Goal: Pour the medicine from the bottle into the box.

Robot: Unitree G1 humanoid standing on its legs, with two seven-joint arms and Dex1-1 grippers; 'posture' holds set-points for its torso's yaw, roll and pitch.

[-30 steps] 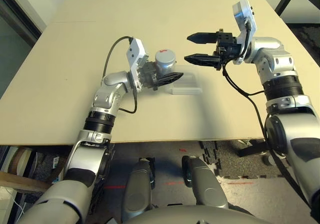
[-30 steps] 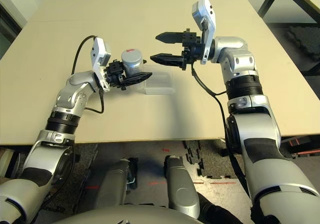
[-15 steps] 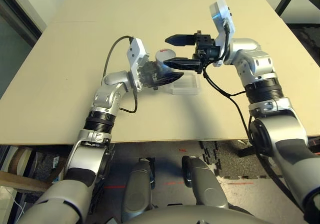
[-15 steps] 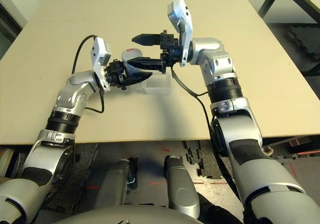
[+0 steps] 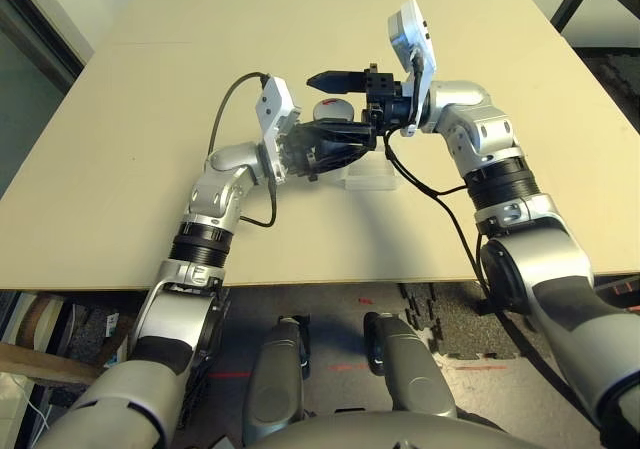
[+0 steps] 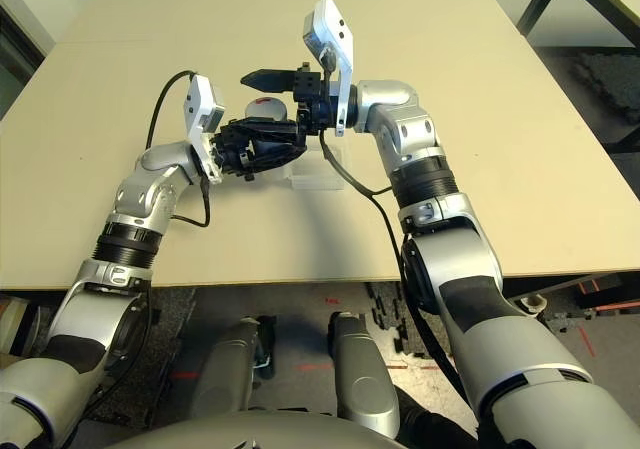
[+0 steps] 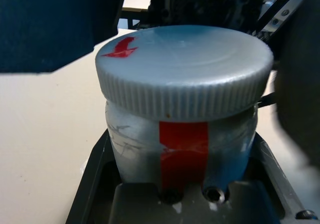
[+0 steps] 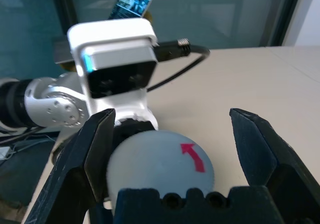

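The right pincer stands wide open around the capped bottle, gripping nothing; the left pincer is closed on the bottle, upright. The clear plastic box sits on the pale beige table, close by the pincers. Beyond the table are glass panels and a lit screen.

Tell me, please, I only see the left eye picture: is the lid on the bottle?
Observer: Yes, the lid is on the bottle, with a red mark on top.
Child: Is the right claw squeezing the lid?
Observer: No, it's open, with the lid between its two fingers and a gap on one side.
Child: Does the bottle have anything on its side?
Observer: Yes, a red stripe runs down below the lid.
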